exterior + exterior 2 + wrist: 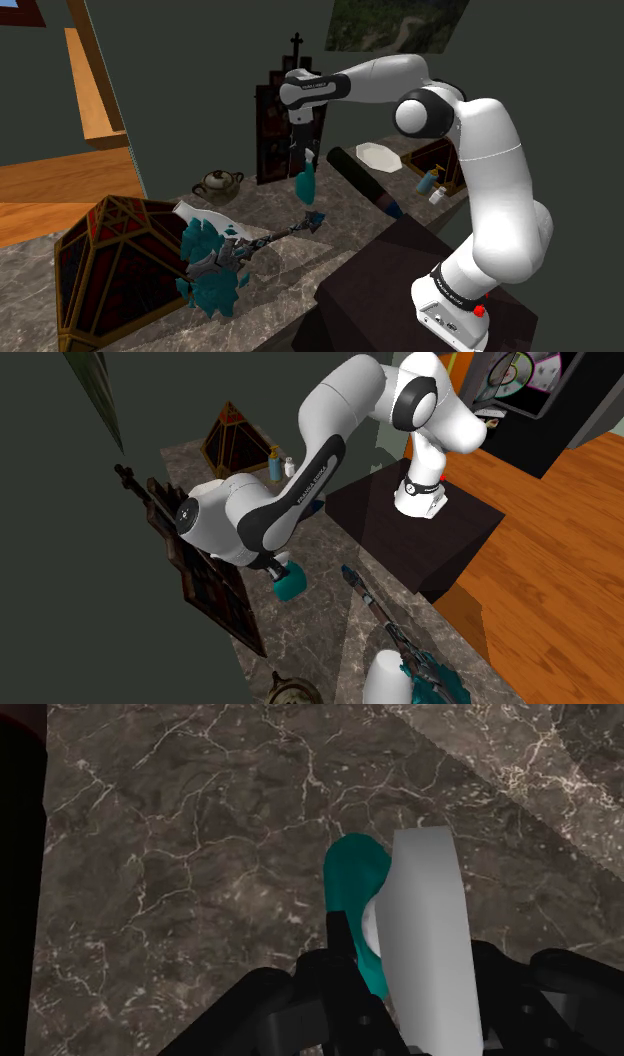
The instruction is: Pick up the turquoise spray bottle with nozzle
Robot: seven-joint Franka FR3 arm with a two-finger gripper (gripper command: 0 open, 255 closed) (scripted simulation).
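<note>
Spray bottle (304,185) hangs pinched in the gripper (300,162), clear of the marble counter (280,290). Grasp and lift look done; only a steady hold remains.

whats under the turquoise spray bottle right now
Below the turquoise spray bottle with white nozzle, clasped in the black end effector, lies dark marble countertop with pale veins. The patch directly beneath is covered by the bottle itself.
</note>
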